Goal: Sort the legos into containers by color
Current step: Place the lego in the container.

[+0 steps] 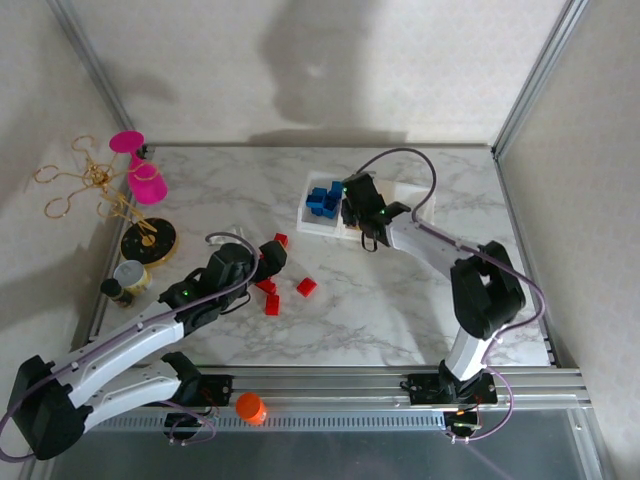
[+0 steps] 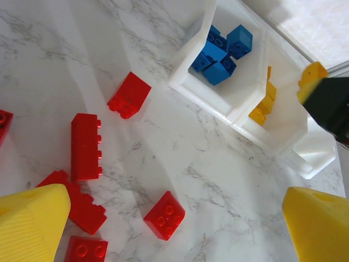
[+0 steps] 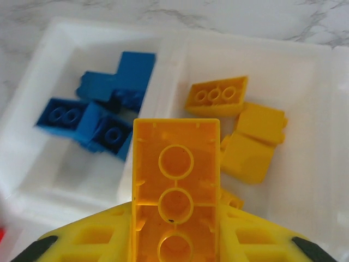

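My right gripper [image 3: 175, 245] has yellow fingers [image 3: 92, 240], and the long yellow plastic brick [image 3: 175, 180] pinched between them matches. The clear whitish plastic three-compartment tray [image 3: 166, 60] shows small blue plastic bricks [image 3: 103, 123] in one square and yellow plastic bricks [image 3: 251, 142] in the next. Small red studded plastic bricks [image 2: 86, 146] lie on the white marble-patterned tabletop [image 2: 229, 185] with grey veins. My left gripper [image 2: 174, 229] has yellow fingers [image 2: 27, 224] too.

The legos [image 2: 85, 146] are glossy plastic, the tray [image 2: 235, 112] milky smooth plastic, the table [image 2: 229, 180] polished marble-patterned.
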